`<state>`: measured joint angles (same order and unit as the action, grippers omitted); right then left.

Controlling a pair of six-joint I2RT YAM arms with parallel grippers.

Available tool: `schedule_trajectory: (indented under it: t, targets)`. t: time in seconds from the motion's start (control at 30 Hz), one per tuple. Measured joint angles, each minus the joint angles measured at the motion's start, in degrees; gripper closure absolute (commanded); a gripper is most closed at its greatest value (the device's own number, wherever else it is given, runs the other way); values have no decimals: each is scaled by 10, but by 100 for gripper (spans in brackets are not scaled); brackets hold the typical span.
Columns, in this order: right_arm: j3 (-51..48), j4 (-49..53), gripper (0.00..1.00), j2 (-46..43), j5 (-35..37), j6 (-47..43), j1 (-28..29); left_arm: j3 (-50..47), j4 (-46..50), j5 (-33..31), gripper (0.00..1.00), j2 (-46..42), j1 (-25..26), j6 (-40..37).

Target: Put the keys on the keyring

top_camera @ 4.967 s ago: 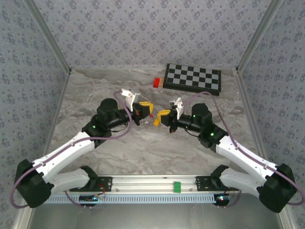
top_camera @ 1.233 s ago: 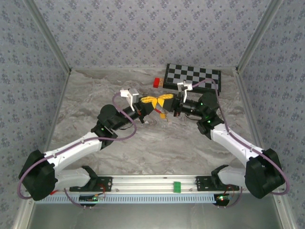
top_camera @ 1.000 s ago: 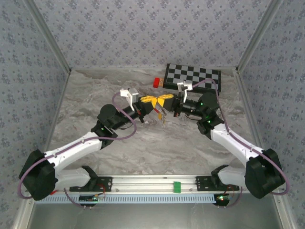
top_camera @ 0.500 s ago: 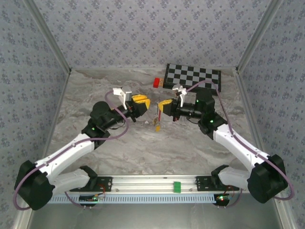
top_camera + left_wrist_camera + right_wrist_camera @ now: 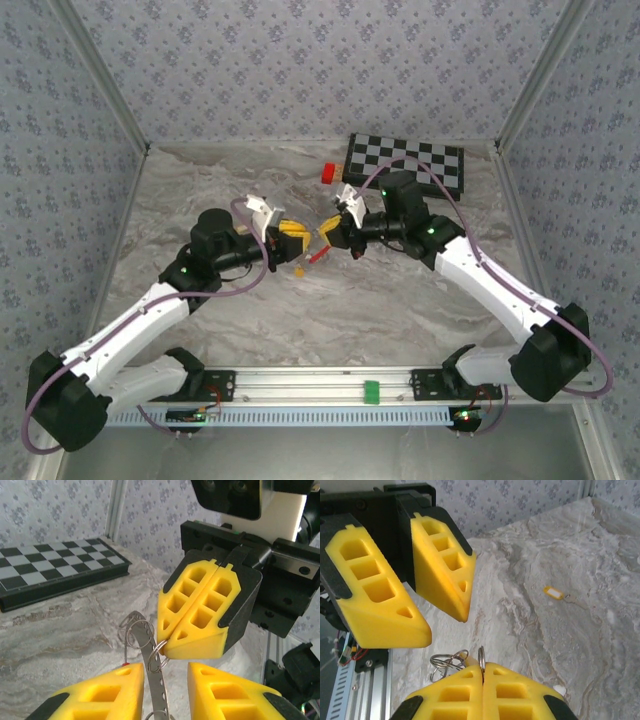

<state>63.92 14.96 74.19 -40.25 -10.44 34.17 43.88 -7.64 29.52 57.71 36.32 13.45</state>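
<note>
1. Centrally, the left gripper (image 5: 293, 237) and right gripper (image 5: 328, 235) meet tip to tip over the table (image 5: 180, 190). Both are well apart from the side walls (image 5: 60, 150), with bare surface to the left, right and near side of them.
2. At the far right edge lies a chessboard (image 5: 405, 165), flat and hard-edged, with a small red block (image 5: 328, 173) just to its left. Both are near the right arm's wrist but apart from it.
3. A ribbed metal rail (image 5: 330, 385) runs along the near edge.
4. In the left wrist view the left gripper (image 5: 165, 672) stands partly open. A thin perforated metal strip (image 5: 151, 672) rises through the gap, and I cannot tell whether it touches either pad.
5. The right gripper (image 5: 170, 647) is fully closed, its 2 yellow honeycombed pads pressed flat together. It pinches the keyring (image 5: 159, 655), a thin bright wire loop, at the very tip.
6. The right wrist view shows the same pinch on the keyring (image 5: 481, 659), with more wire loops just left of it.
7. 1 key (image 5: 554, 593) with a yellow head lies flat on the table, well apart from both grippers.
8. The tabletop is smooth, with grey marble veining; the walls carry a small floral print.
</note>
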Motion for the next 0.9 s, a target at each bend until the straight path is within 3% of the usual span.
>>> schedule_trajectory:
  t: [0.63,0.83,0.9]
  targets:
    - [0,24,100,0,-65,-16,0,16,21,49,74,36,0,-17]
    - [0,24,100,0,-69,-14,-3,21,19,75,100,46,0,-24]
    - [0,24,100,0,-70,-14,-5,23,20,79,100,47,0,-26]
